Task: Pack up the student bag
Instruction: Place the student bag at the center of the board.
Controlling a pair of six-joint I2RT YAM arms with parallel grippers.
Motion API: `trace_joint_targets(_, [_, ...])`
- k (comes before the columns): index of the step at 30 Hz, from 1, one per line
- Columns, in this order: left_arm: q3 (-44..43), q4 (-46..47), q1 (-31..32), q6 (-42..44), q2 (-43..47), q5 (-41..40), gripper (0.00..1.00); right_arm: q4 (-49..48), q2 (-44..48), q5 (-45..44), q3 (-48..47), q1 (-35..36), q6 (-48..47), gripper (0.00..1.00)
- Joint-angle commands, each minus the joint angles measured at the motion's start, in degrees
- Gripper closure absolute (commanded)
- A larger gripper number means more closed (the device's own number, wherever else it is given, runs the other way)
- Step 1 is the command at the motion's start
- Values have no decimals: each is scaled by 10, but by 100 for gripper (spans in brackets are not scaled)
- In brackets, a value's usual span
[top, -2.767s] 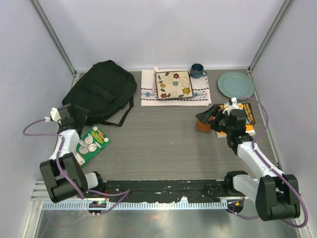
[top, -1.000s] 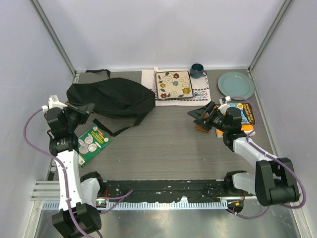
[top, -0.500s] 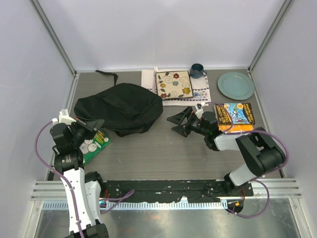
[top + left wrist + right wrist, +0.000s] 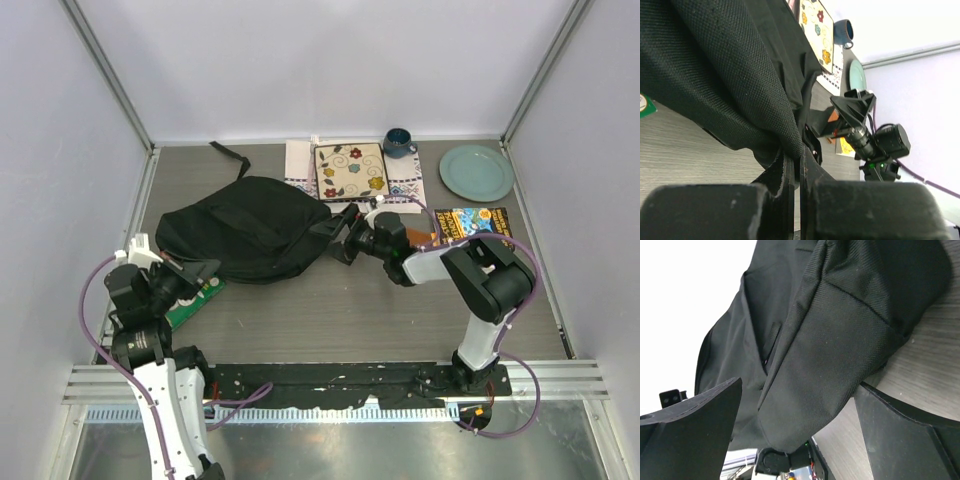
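Note:
The student bag point(image 4: 245, 238) is a large black fabric backpack lying left of the table's middle, one strap point(image 4: 228, 156) trailing toward the back. My left gripper point(image 4: 203, 271) is at the bag's near-left edge, shut on a fold of its black fabric point(image 4: 785, 135). In the left wrist view the fingers point(image 4: 782, 175) are pressed together on the cloth. My right gripper point(image 4: 332, 238) is at the bag's right end, open. In the right wrist view its fingers point(image 4: 695, 422) stand wide on either side of the bag's corner point(image 4: 830, 355), not pressing on it.
A green card point(image 4: 192, 302) lies half under the bag by the left gripper. A colourful book point(image 4: 472, 226) lies at the right. Along the back are a floral tile point(image 4: 350, 171) on a white cloth point(image 4: 402, 189), a dark mug point(image 4: 398, 142) and a teal plate point(image 4: 477, 172).
The left gripper has dragged the bag forward and rightward, away from the back-left corner. The right arm has swung left from the book to the bag's right end, staying open.

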State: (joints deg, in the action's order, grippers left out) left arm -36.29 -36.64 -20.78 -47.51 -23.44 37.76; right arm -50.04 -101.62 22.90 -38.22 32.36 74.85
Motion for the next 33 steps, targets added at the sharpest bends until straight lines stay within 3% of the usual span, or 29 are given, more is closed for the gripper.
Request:
trace_joint_targets(1, [-3, 16, 0, 0, 14, 101, 100, 72, -18, -44, -63, 15, -29, 2])
trace_joint_targets(10, [20, 61, 1, -22, 23, 134, 100, 252, -5, -130, -123, 66, -102, 2])
trace_joint_targets(17, [27, 94, 8, -28, 26, 168, 100, 127, -64, -109, -128, 68, -39, 4])
trace_joint_targets(19, [24, 92, 13, -24, 24, 173, 100, 87, -64, -102, -125, 67, -31, 20])
trace_joint_targets(20, [21, 89, 14, -20, 24, 172, 100, 73, -60, -103, -108, 67, -30, 39])
trace_joint_targets(24, [2, 65, 15, -2, 23, 170, 99, 13, 18, -127, -39, 68, -30, 79])
trace_joint_targets(26, [-2, 62, 15, 4, 21, 173, 84, 21, 55, -134, -6, 68, -49, 94])
trace_joint_targets(27, [-4, 62, 16, 4, 21, 175, 77, 29, 77, -138, 4, 68, -58, 95])
trace_joint_targets(28, [-8, 61, 18, 3, 21, 179, 56, 58, 118, -146, 11, 68, -79, 95])
trace_joint_targets(31, [-31, 40, 20, 25, 18, 174, 24, 135, 207, -172, 38, 68, -111, 99])
trace_joint_targets(33, [-60, 3, 21, 54, 14, 158, 16, 158, 249, -189, 68, 70, -134, 100])
